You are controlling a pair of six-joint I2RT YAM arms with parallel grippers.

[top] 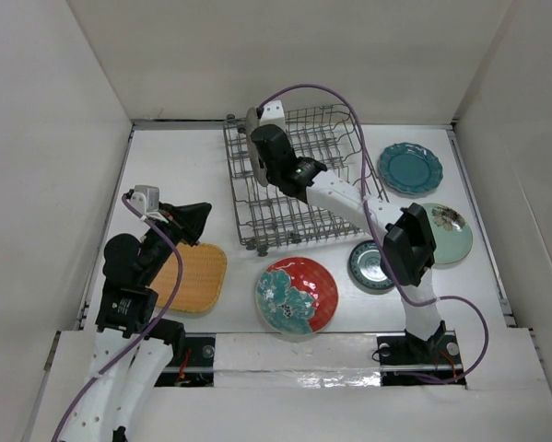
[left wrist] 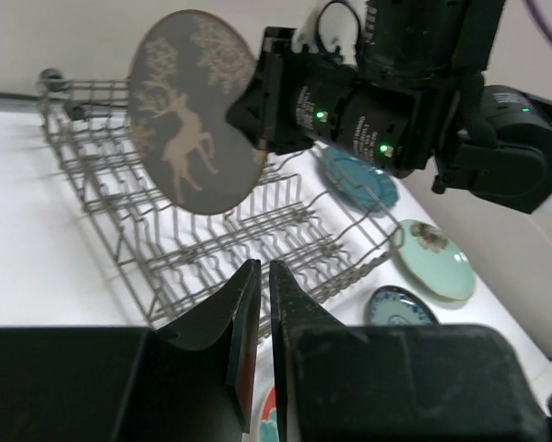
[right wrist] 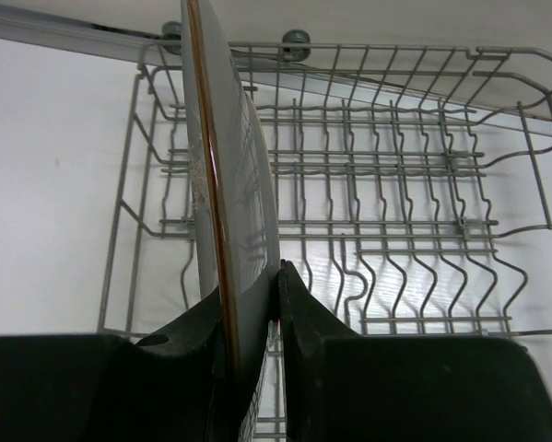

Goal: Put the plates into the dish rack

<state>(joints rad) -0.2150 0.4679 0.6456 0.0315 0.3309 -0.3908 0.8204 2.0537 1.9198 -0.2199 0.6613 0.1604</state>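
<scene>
My right gripper (top: 263,157) is shut on the rim of the grey-brown round plate (left wrist: 194,110) and holds it upright on edge over the left end of the dish rack (top: 299,198). The right wrist view shows the plate (right wrist: 225,184) edge-on between my fingers, above the tines (right wrist: 395,212). I cannot tell if it touches the rack. My left gripper (top: 200,219) is shut and empty, above the orange plate (top: 191,276). The red-and-teal floral plate (top: 297,295), small teal-rimmed plate (top: 372,265), mint plate (top: 449,235) and scalloped teal plate (top: 410,168) lie flat on the table.
White walls enclose the table on three sides. The right arm (top: 368,207) stretches diagonally over the rack's front right corner. The rack's wires (left wrist: 220,230) fill the middle of the left wrist view, behind my left fingertips (left wrist: 248,276).
</scene>
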